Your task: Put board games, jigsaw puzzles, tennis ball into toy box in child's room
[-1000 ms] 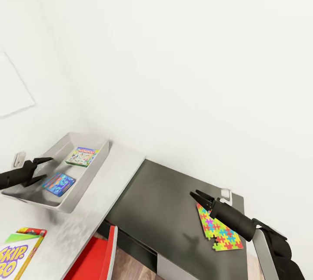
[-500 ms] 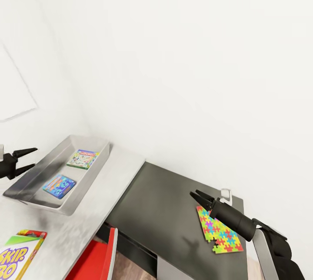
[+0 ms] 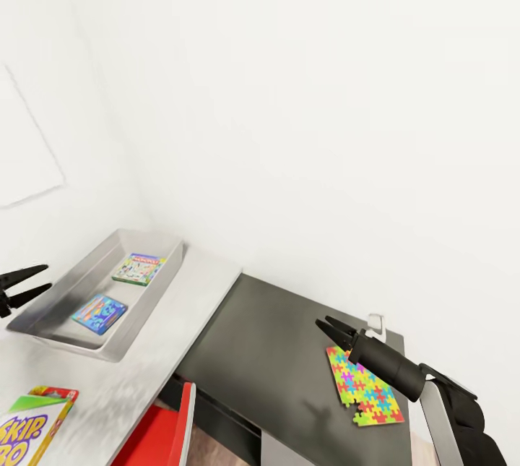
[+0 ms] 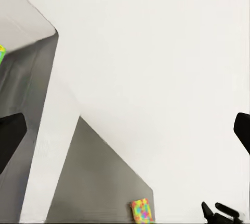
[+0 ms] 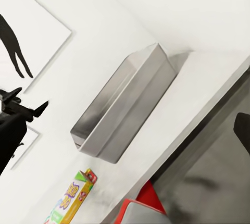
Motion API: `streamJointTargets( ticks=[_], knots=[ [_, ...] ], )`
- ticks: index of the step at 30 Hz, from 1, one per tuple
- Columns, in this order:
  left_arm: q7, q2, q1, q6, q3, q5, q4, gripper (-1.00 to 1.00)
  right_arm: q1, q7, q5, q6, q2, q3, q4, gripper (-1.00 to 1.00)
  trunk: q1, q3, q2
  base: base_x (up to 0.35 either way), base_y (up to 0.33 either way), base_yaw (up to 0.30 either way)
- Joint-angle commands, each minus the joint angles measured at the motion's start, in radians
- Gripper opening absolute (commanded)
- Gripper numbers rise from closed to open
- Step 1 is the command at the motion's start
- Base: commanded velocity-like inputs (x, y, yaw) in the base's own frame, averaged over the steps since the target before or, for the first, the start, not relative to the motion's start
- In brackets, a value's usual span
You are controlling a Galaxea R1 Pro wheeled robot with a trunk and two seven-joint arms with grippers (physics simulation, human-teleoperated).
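Two games in the bin (image 3: 43, 311); Skip-Bo (image 3: 29, 426) and puzzle (image 3: 363, 388) out.
Right gripper (image 3: 325, 326) spread, empty, over the puzzle's far corner on the dark desk (image 3: 267, 350); puzzle runs back beneath that arm. Left gripper (image 3: 32, 282) spread, empty, beside the bin.

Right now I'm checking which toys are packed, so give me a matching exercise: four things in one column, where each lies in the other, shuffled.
Things:
1. Monopoly box
2. Skip-Bo box
3. multicoloured jigsaw puzzle
4. blue game box

Places:
A. on the pale table, outside the toy box
B. on the dark side desk
C. in the toy box, far end
D. in the toy box, near end

Pairs: 1-C, 2-A, 3-B, 4-D
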Motion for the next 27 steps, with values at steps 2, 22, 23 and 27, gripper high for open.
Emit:
streamJointTargets(
  ticks=[2, 22, 23, 27],
  knots=[
    [-0.052, 0.000, 0.051, -0.004, 0.001, 0.002, -0.049, 1.00, -0.001, 0.002, -0.003, 0.007, 0.001, -0.002, 0.000, 1.00, 0.001, 0.001, -0.002, 0.000, 0.000, -0.003],
    [-0.244, -0.012, 0.219, -0.126, 0.008, 0.000, -0.183, 1.00, -0.001, 0.002, -0.002, 0.005, 0.003, -0.001, 0.002, 1.00, 0.001, 0.027, -0.002, 0.000, 0.000, -0.074],
    [-0.245, -0.012, 0.220, -0.127, 0.008, 0.000, -0.183, 1.00, -0.001, 0.002, -0.002, 0.005, 0.003, -0.002, 0.002, 1.00, 0.001, 0.028, -0.002, 0.000, 0.000, -0.022],
    [-0.248, -0.012, 0.221, -0.129, 0.008, 0.000, -0.186, 1.00, 0.000, 0.001, -0.001, -0.007, 0.002, -0.003, 0.002, 1.00, 0.001, 0.028, -0.002, 0.000, 0.000, -0.013]
  ],
)
